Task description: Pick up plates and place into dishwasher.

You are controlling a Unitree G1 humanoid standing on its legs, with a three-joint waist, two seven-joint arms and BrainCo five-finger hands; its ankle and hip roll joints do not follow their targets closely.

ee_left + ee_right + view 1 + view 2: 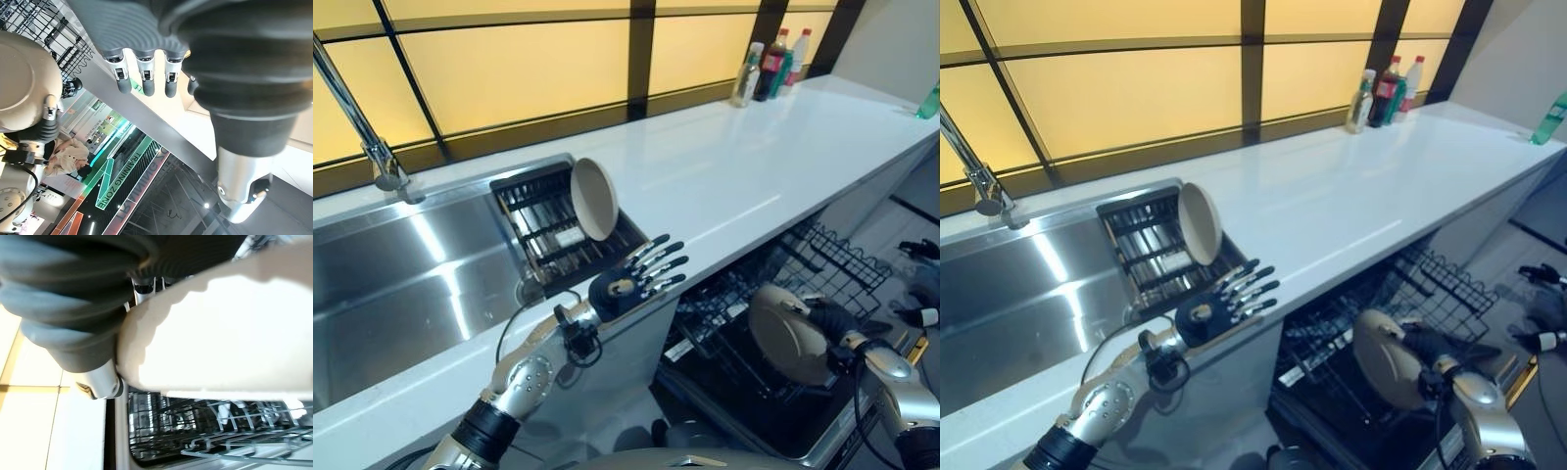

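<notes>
A beige plate (594, 199) stands on edge in the black drying rack (543, 230) set in the sink. My left hand (628, 286) hovers at the counter's front edge just in front of that rack, fingers (142, 74) straight and spread, holding nothing. My right hand (833, 324) is shut on a second beige plate (786, 334), thumb (49, 108) over its rim. That plate (220, 328) is held tilted above the pulled-out dishwasher rack (759, 294), below the counter at the right.
A steel sink (401, 284) with a tall faucet (374, 147) lies to the left. The white counter (754, 166) runs to the right, with bottles (770, 65) at its back and a green bottle (930, 101) at the far end.
</notes>
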